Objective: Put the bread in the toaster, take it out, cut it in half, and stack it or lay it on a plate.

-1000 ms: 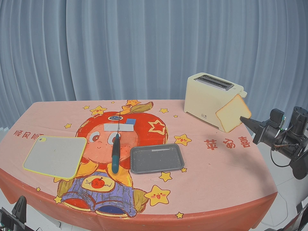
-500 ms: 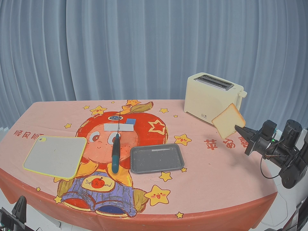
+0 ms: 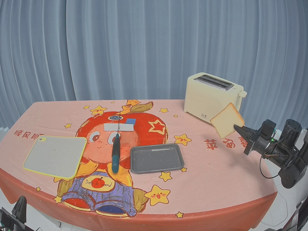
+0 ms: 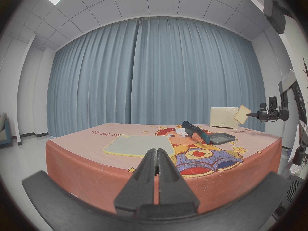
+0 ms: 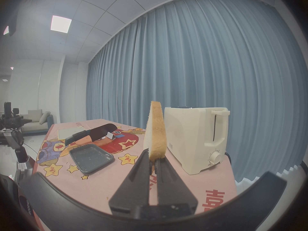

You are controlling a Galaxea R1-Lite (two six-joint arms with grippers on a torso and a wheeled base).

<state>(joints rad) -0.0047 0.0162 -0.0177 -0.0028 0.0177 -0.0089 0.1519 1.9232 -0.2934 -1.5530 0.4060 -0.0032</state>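
Gripping the bread (image 3: pixel 226 120) by its lower edge, right claw (image 3: pixel 236 126) holds it just beside the toaster (image 3: pixel 208 101); slot contents unclear. Left claw (image 4: pixel 157 151) closed, off the bench (image 3: pixel 224 174).

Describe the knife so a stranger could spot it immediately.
Start at the pink cartoon tablecloth. Between the yellow-rimmed cutting board and the grey tray lies the knife, teal handle toward the near edge. It is the only long, thin item among flat rectangles.

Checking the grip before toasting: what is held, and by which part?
The right hand pinches the bread slice by its lower crust edge; the left hand holds nothing.
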